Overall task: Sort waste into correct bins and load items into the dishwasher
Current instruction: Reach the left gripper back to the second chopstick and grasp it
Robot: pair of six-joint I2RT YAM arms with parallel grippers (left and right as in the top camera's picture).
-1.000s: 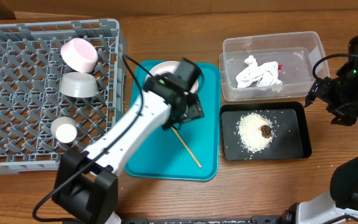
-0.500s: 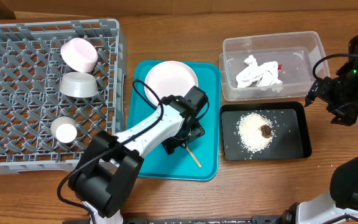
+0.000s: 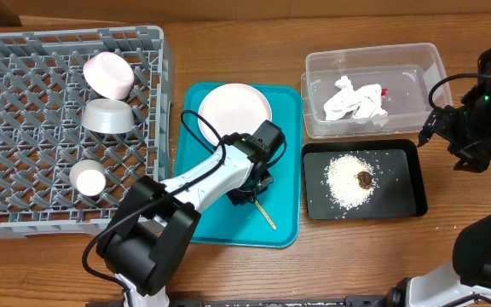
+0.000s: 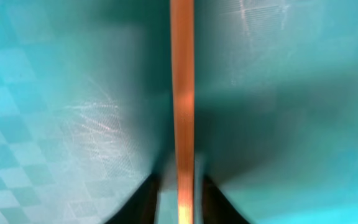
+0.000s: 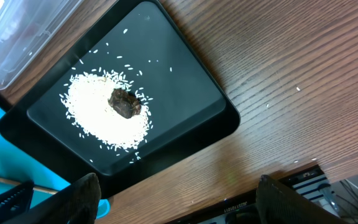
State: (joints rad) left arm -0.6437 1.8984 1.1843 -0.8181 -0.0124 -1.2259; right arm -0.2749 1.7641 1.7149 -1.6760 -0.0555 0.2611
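Through the left wrist camera all is blurred. The chopstick [image 4: 181, 93] runs off the top and bottom edges. It passes between the left gripper [image 4: 180, 205]'s dark fingers [image 4: 143, 202], which the bottom edge cuts off, and whether they press it cannot be told. From overhead, that gripper's body hides its fingertips and most of the stick; whether it is one stick or two is unclear. The right gripper [image 5: 179, 183]'s fingers [image 5: 82, 199] are cropped by the bottom edge.
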